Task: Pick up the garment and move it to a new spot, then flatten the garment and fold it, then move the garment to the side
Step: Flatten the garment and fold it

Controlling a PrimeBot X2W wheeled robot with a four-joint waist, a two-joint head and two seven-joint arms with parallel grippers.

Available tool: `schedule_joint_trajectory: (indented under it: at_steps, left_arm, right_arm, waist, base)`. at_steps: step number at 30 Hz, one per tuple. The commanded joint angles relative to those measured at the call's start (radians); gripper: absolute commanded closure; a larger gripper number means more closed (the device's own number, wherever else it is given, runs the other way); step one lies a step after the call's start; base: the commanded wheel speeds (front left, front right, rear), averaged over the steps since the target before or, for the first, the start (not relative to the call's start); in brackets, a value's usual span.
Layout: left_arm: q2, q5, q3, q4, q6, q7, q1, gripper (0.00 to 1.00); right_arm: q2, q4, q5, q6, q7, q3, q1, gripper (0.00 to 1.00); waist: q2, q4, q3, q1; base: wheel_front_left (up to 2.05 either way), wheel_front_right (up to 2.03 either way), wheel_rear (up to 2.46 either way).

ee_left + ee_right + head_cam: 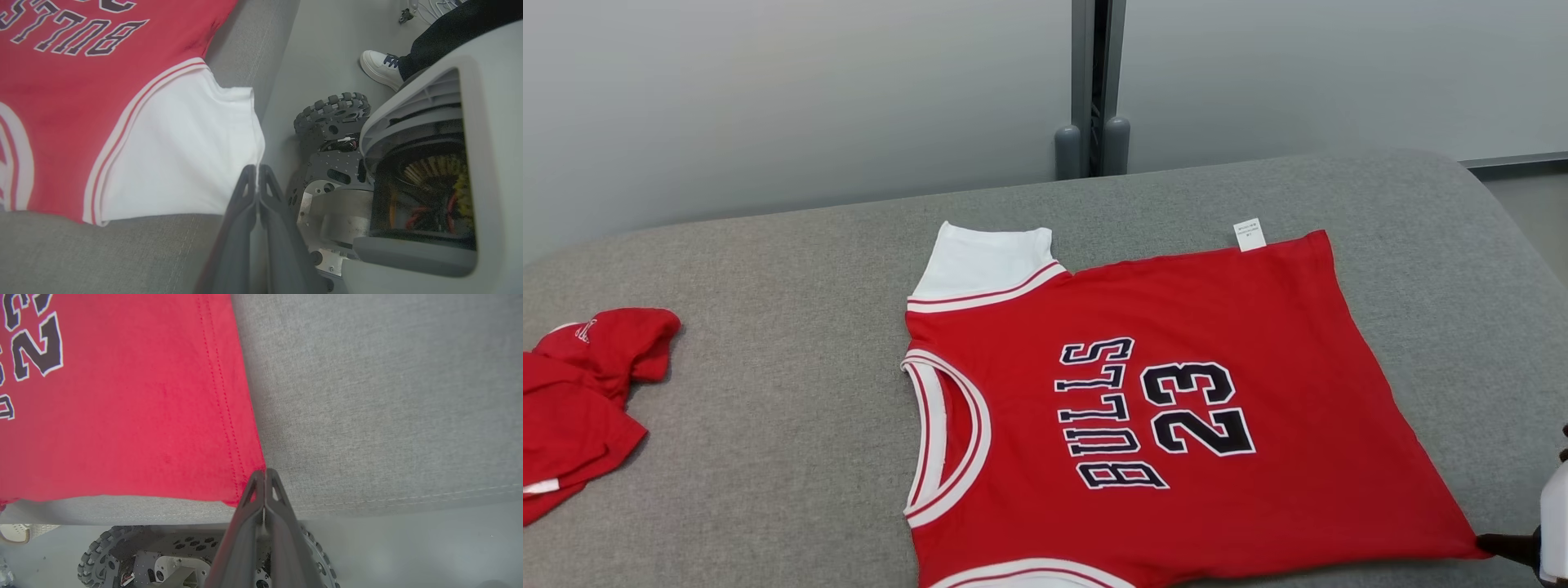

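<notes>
Currently we've got the jersey spread face-up on the grey counter, number and lettering showing, its near side along the counter's front edge. Left pincer is closed, tips touching the outer corner of the white sleeve. Right pincer is closed at the hem corner. Each has cloth nipped between its fingers. Fabric reads as thin, light knit: limp, no stiffness, will drape and bunch if dragged, probably clings a bit to the felt-like top. We'd take it at corners and stitched edges (hem, sleeve band), both sides together, kept taut. Second red garment lies well apart on the left.
</notes>
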Motion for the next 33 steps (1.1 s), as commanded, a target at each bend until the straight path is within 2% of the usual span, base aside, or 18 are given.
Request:
schedule_joint_trajectory:
  at_steps: [1, 12, 18, 25, 33]
  left_arm:
    - [0.01, -0.019, 0.002, -0.006, -0.001, -0.001, 0.012, 1.0]
    - [0.024, -0.066, 0.002, 0.019, -0.001, -0.09, -0.071, 1.0]
    - [0.021, -0.112, 0.026, 0.081, -0.001, -0.194, -0.183, 1.0]
    - [-0.019, -0.057, 0.06, 0.205, -0.001, -0.263, -0.264, 1.0]
    - [-0.073, 0.012, 0.057, 0.351, 0.0, -0.299, -0.322, 1.0]
  right_arm:
    - [-0.021, -0.006, 0.007, -0.001, 0.01, -0.005, 0.017, 1.0]
    - [-0.032, -0.063, 0.006, -0.001, -0.03, -0.043, -0.014, 1.0]
    - [-0.029, -0.077, -0.025, -0.001, -0.09, -0.085, -0.07, 1.0]
    - [-0.001, -0.06, -0.062, -0.001, -0.141, -0.109, -0.119, 1.0]
    - [0.038, -0.031, -0.11, -0.001, -0.224, -0.131, -0.169, 1.0]
  waist:
    - [0.0, -0.001, -0.001, 0.0]
    - [0.0, 0.002, 0.014, 0.0]
    - [0.0, 0.012, 0.063, 0.0]
    - [0.0, 0.02, 0.119, 0.0]
    - [0.0, 0.018, 0.185, 0.0]
  base:
    - [0.0, 0.0, 0.0]
    - [0.0, 0.0, 0.0]
    - [0.0, 0.0, 0.0]
    - [0.0, 0.0, 0.0]
    - [0.0, 0.0, 0.0]
